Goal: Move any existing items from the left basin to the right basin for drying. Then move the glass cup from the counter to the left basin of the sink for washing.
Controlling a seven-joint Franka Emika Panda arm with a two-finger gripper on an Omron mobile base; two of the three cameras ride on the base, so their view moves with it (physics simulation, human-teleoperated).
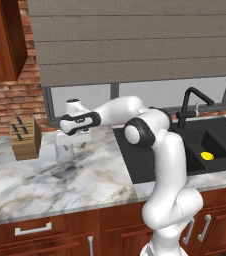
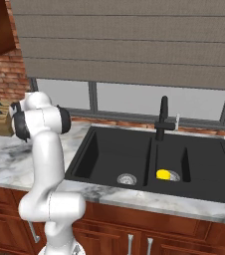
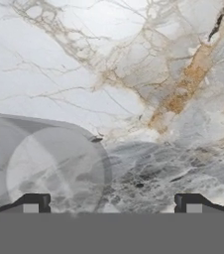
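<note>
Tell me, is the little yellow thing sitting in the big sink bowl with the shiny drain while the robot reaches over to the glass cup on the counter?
Not quite. The little yellow thing sits in the narrower bowl, not the big one with the shiny drain; the right base view shows it. The rest is right.

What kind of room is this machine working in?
It looks like a home kitchen, computer-rendered: a black double-bowl sink with a curved faucet, a marble counter over wooden cabinets, and a knife block by the brick wall.
</note>
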